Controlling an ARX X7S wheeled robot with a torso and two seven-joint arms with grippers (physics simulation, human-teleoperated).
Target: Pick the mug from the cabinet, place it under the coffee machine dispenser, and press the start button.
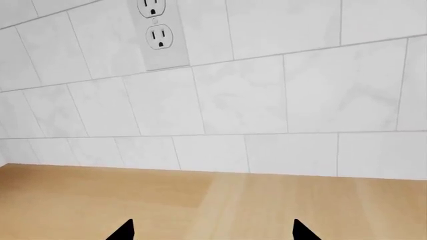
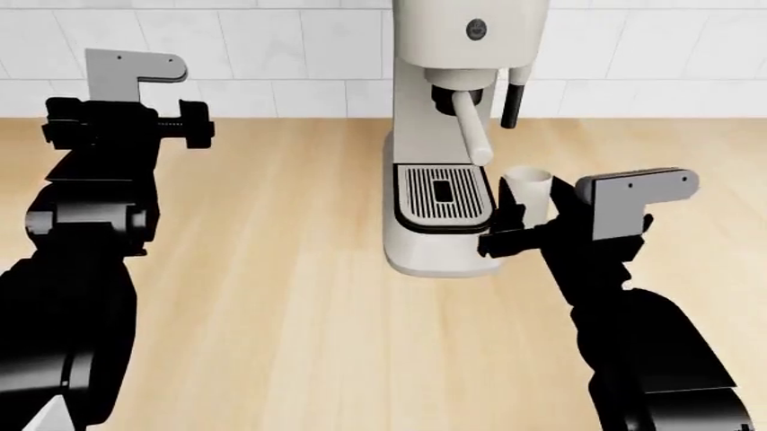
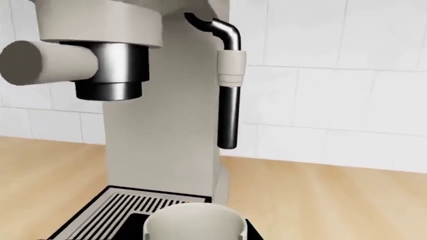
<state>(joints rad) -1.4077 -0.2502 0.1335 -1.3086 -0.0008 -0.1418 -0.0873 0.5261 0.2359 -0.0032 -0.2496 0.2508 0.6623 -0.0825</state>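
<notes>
The cream-white mug is held upright in my right gripper, whose jaws are shut on its sides. It hangs beside the right edge of the ribbed drip tray of the cream coffee machine. The dark round dispenser with its angled cream handle is up and to the left of the mug. In the right wrist view the mug fills the bottom, with the dispenser above the drip tray. My left gripper is open and empty, facing the tiled wall.
A thin black steam wand hangs on the machine's right side, just beyond the mug. A round dark button sits on the machine's front. A wall outlet is on the tiles above the wooden counter.
</notes>
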